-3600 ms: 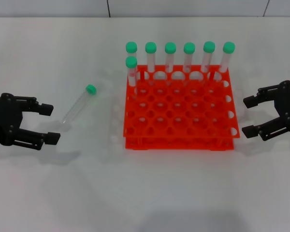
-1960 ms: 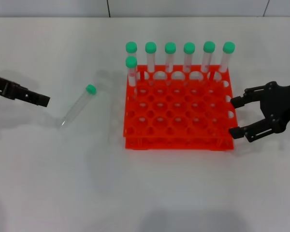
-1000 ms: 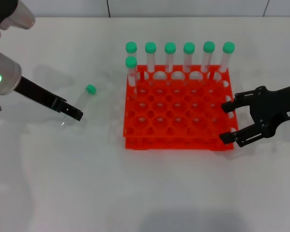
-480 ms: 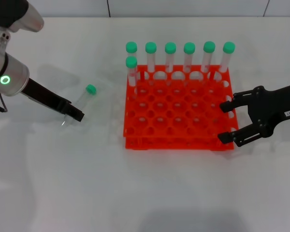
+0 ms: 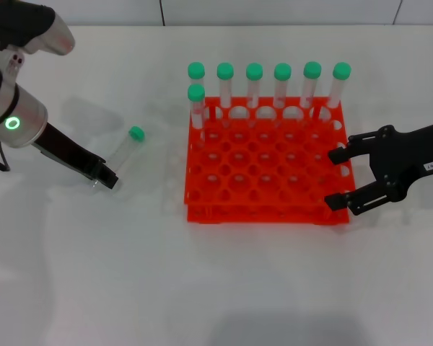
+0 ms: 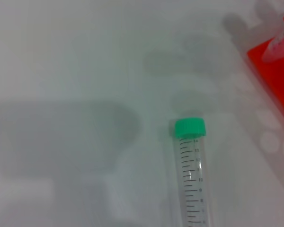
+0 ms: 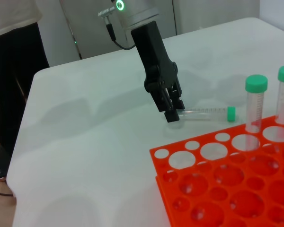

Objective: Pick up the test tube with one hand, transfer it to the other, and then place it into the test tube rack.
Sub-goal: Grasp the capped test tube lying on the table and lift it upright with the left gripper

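Note:
The test tube (image 5: 119,155) lies on the white table left of the orange-red rack (image 5: 267,209), its green cap pointing toward the far side. It also shows in the left wrist view (image 6: 191,179) and the right wrist view (image 7: 206,112). My unlabelled left gripper (image 5: 106,177) is down at the tube's round bottom end, reaching in from the left; the right wrist view shows it (image 7: 172,112) at that end of the tube. My labelled right gripper (image 5: 337,179) is open and empty at the rack's right side, near its front corner.
Several green-capped tubes (image 5: 254,86) stand upright in the rack's far row, and one (image 5: 196,108) stands in the second row at the left. The rack's other holes (image 7: 213,189) are empty. A dark-clothed person (image 7: 14,71) stands beyond the table's edge.
My left arm has swung in from the left and lowered onto the lying tube's bottom end. My right gripper has moved in to the rack's right side. The tube has not moved.

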Tool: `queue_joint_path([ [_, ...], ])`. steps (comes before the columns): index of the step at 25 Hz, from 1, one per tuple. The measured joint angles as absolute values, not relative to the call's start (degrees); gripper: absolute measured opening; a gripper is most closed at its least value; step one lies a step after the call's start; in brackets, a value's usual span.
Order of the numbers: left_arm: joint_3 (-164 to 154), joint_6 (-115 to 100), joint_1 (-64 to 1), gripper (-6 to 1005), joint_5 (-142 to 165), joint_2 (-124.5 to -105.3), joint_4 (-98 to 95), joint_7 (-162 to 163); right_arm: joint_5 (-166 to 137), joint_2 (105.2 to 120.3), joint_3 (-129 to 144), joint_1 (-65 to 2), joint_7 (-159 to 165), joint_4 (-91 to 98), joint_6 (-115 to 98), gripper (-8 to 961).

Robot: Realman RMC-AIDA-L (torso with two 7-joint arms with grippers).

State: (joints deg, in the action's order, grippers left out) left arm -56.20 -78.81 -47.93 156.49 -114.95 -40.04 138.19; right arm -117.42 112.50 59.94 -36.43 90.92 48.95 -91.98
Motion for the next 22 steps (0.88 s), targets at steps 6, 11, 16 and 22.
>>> queue_joint_path([
  [6,-56.32,-78.46,-48.00,427,157.41,-114.94,-39.95,138.37,-117.42,112.49,59.94,-36.59,90.88,48.95,-91.84,868],
  [11,-56.34,-77.86,-48.11,425,158.50,-115.25,-39.92,138.60,-117.42,112.50,59.93,-37.12,90.88,48.95,-91.83,869],
  [16,-56.34,-77.64,-48.10,307,159.16,-115.32,-39.89,138.86,-117.42,112.49,59.96,-37.28,90.95,48.95,-91.31,869],
  [22,-56.72,-76.81,-48.08,185,159.34,-115.31,-39.89,138.81,-117.42,112.71,60.03,-37.35,91.14,48.95,-91.20,868],
])
